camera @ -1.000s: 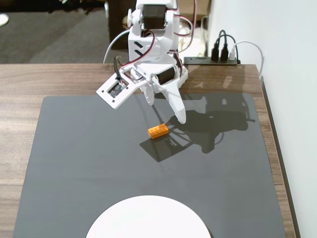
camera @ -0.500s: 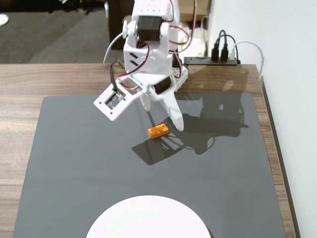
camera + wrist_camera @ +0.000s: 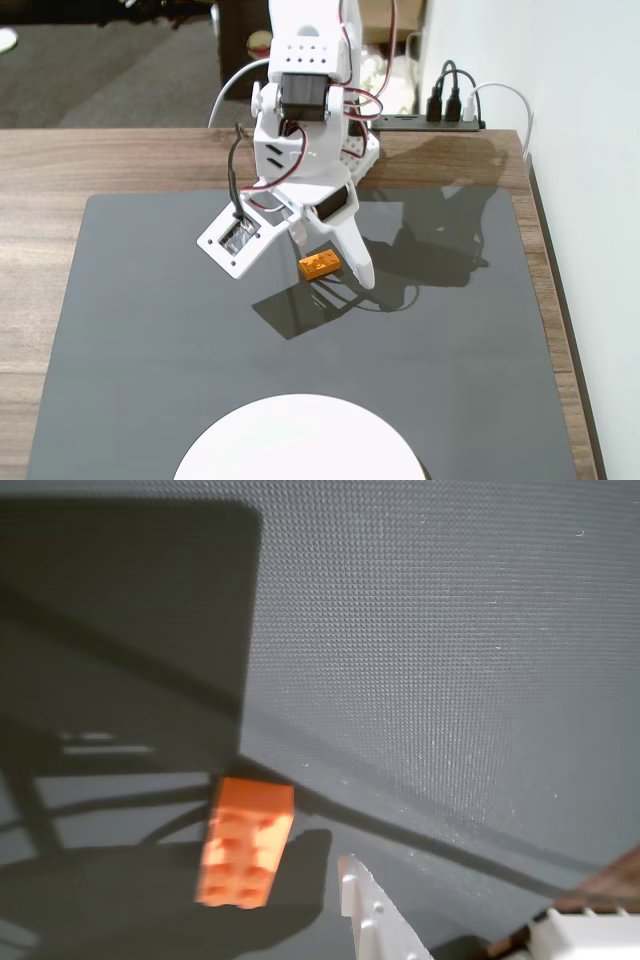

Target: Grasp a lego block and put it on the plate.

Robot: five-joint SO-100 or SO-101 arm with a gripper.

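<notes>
Gripper [image 3: 332, 262] fingers are standing wide apart over the dark grey mat [image 3: 150, 330], straddling the orange lego block [image 3: 319, 264] without gripping it. In the fixed view one white finger [image 3: 357, 262] is reaching down just right of the block, while the other is sitting behind it to the left. The block is lying flat on the mat, studs up, well apart from the white plate [image 3: 298, 440] at the bottom edge. In the wrist view the block [image 3: 245, 842] is resting beside a white fingertip [image 3: 372, 915], apart from it.
</notes>
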